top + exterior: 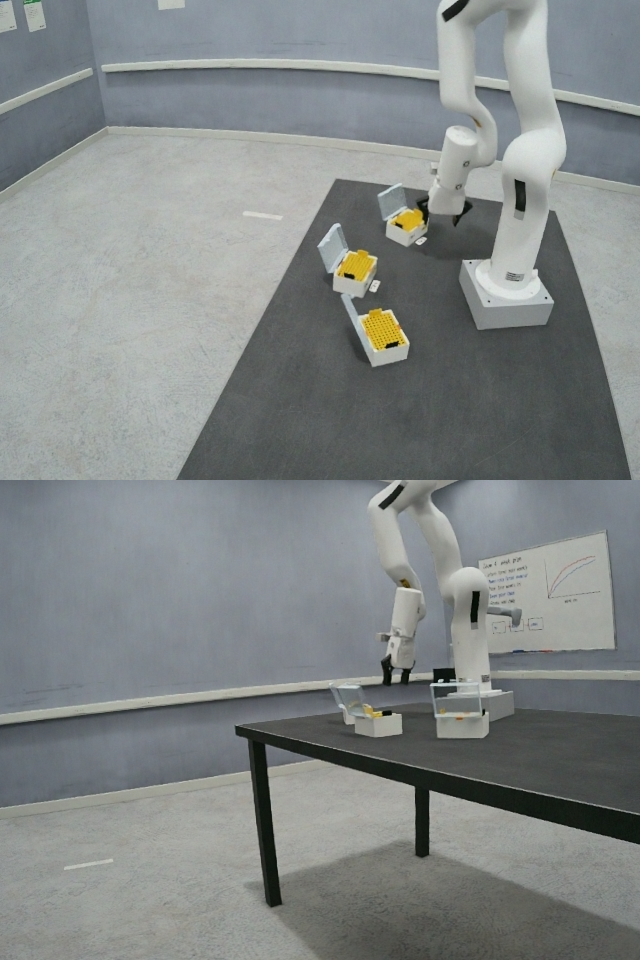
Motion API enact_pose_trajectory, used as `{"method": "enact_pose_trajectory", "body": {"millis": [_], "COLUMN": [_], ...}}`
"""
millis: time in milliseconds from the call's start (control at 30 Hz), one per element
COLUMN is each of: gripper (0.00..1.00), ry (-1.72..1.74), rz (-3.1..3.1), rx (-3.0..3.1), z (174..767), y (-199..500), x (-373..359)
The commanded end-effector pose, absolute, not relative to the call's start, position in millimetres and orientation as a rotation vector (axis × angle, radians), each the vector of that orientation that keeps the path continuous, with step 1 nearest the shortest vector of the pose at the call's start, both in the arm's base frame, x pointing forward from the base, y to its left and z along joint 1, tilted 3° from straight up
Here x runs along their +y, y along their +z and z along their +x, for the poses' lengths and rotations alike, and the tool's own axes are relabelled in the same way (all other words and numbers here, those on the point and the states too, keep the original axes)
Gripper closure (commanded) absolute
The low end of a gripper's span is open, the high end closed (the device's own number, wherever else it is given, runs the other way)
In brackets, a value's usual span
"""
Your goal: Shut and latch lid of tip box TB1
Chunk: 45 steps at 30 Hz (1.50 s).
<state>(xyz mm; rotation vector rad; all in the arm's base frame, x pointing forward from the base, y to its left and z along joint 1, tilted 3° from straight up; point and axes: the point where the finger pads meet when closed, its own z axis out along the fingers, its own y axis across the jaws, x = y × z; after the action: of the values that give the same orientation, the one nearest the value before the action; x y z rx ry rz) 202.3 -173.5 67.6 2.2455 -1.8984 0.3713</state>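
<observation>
Gripper [445, 211] spread wide, holding nothing, hangs just right of the farthest of 3 boxes [406, 227], upper centre; its raised lid [391, 201] lies left.

I see a whiteboard [547, 596] on the far wall, papers [20, 15] pinned near the room's corner, and a tape strip [262, 215] on the floor.
</observation>
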Motion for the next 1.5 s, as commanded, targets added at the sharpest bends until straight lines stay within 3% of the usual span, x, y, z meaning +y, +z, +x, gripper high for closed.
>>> {"method": "enact_pose_trajectory", "body": {"millis": [0,700,1133,1467], "gripper": [0.0,0.0,0.0,0.0], "ry": [0.349,0.349,0.391,0.391], "rz": [2.235,2.235,2.619,2.619], "rx": [-1.889,-1.889,-1.382,-1.382], "z": [201.3,201.1,237.6,260.1], "y": [101.5,125.9,123.9,122.7], "x": [-172.8,-171.7,-117.9,-84.7]}}
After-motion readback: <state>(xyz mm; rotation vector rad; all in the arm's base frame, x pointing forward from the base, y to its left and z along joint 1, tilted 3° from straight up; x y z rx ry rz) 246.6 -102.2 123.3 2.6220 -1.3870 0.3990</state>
